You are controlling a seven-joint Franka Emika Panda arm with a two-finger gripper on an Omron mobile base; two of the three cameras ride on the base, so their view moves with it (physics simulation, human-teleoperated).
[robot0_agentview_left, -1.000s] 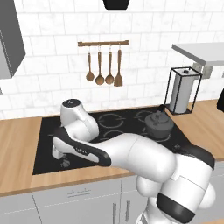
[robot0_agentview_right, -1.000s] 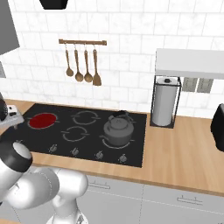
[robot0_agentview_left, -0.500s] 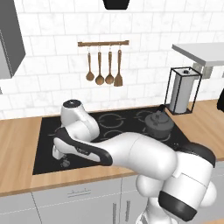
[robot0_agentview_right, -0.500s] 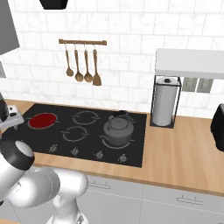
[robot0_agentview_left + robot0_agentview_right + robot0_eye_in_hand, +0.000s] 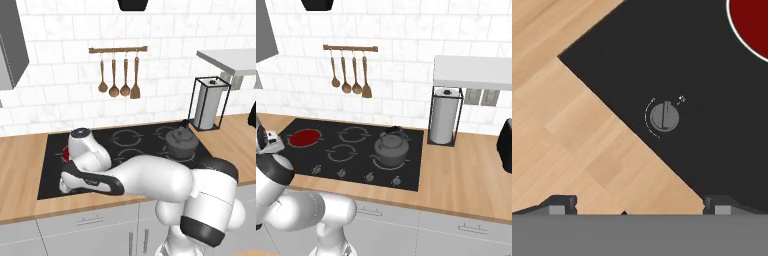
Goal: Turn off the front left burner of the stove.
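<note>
Stove: black glass set in wood counter; front left burner red. Gripper jaws spread, knob at twelve o'clock.

**Wooden counter and what is resting on it**

Wooden counter: running along the tiled wall. Lying flush in it: the stove, black glass, with the front left burner glowing red and a row of small grey knobs sitting along its front edge. Standing on the bare wood right of the stove: a paper-towel roll in a black wire frame.
</note>
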